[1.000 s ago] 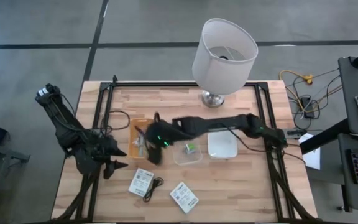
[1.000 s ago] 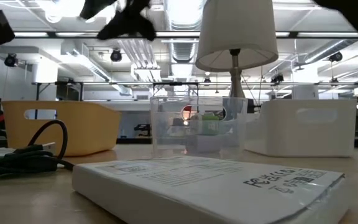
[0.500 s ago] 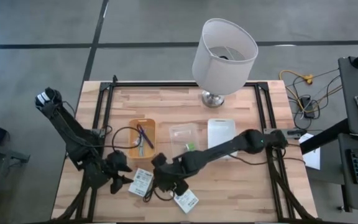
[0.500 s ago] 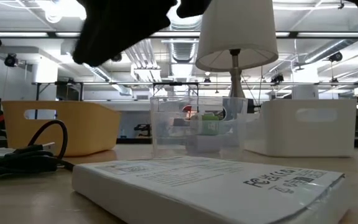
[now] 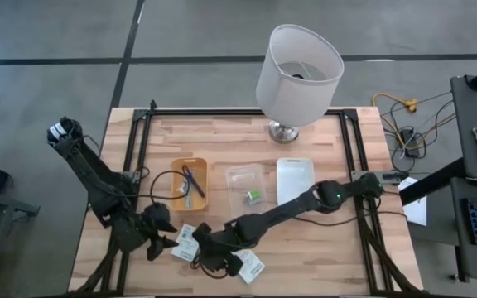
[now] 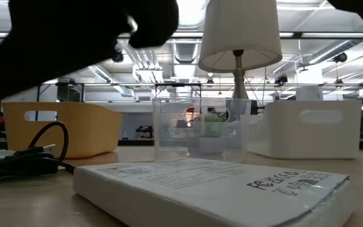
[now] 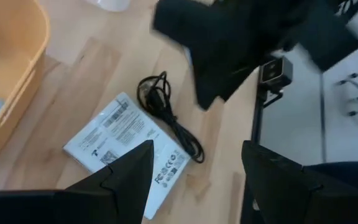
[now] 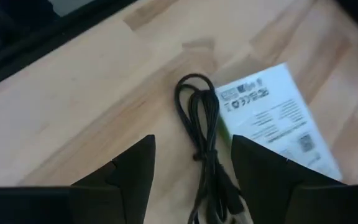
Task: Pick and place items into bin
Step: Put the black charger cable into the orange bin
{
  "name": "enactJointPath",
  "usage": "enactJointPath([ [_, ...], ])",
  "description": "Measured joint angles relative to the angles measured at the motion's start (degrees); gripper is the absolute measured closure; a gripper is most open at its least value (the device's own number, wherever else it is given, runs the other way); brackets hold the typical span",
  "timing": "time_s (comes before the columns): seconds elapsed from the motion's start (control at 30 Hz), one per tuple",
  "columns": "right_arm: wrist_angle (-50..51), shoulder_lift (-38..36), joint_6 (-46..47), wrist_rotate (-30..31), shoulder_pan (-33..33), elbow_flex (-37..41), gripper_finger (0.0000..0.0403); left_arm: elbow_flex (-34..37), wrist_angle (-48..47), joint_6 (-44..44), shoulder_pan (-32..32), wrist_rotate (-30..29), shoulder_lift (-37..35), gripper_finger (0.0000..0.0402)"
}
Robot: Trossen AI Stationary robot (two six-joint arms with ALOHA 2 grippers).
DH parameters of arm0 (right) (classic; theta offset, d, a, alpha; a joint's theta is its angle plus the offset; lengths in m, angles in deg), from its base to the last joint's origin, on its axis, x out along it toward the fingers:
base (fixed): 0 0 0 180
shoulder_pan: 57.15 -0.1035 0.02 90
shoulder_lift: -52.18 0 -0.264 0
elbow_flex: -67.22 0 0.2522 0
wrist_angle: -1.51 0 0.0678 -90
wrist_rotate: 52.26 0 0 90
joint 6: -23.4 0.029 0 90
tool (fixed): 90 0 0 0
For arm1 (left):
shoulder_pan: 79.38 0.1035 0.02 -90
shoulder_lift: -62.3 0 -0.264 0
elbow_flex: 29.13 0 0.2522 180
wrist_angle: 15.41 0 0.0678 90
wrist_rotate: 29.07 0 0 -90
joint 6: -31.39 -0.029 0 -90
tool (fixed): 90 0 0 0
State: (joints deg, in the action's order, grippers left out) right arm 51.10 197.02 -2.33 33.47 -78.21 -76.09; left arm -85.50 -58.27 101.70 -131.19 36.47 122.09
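Two white labelled boxes (image 5: 187, 242) (image 5: 248, 266) lie flat near the table's front edge, with a thin black cable (image 8: 204, 137) coiled on the wood between them. My right gripper (image 8: 191, 180) hangs open just above the cable, one finger on each side of it, touching nothing. My left gripper (image 7: 194, 180) is open beside the left box (image 7: 126, 155), also touching nothing. A purple-black stick (image 5: 190, 180) lies in the yellow bin (image 5: 177, 168). A small green-and-white block (image 5: 255, 195) sits in the clear bin (image 5: 243, 172).
A white bin (image 5: 295, 170) stands to the right of the clear bin. A lamp (image 5: 298, 70) with a white shade rises at the table's far edge. My right arm (image 5: 305, 203) stretches slantwise across the table's near half. Black frame rails (image 5: 143, 149) run along both sides.
My right gripper has swung from above the yellow bin toward the table's near edge and come down over the cable, rolling as it went. My left gripper has shifted a little toward the near edge, closer to the left box. The boxes and the cable have not moved.
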Motion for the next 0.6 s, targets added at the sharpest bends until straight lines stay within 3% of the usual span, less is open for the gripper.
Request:
enactJointPath([
  [0.13,0.41,0.66,3.32,1.26,0.55,-0.37,0.0209,0.17,0.96,3.28,0.02,-0.01,0.32,0.0174],
  [0.27,8.17,-2.09,12.3,14.45,0.38,-0.42,0.0209,0.74,5.32,3.7,0.04,1.02,4.75,0.0174],
  [0.33,14.35,-4.49,15.82,17.63,0.44,-0.42,0.0209,0.74,8.39,1.56,0.08,1.3,7.95,0.0174],
  [0.47,24.73,-8.24,22.23,19.44,0.38,-0.53,0.0212,-0.68,11.36,-3.61,1.82,1.6,15.05,0.0183],
  [0.6,32.93,-10.11,28.38,19.55,-0.24,-0.4,0.0218,-3.0,14.8,-8.46,3.62,3.64,20.56,0.0229],
])
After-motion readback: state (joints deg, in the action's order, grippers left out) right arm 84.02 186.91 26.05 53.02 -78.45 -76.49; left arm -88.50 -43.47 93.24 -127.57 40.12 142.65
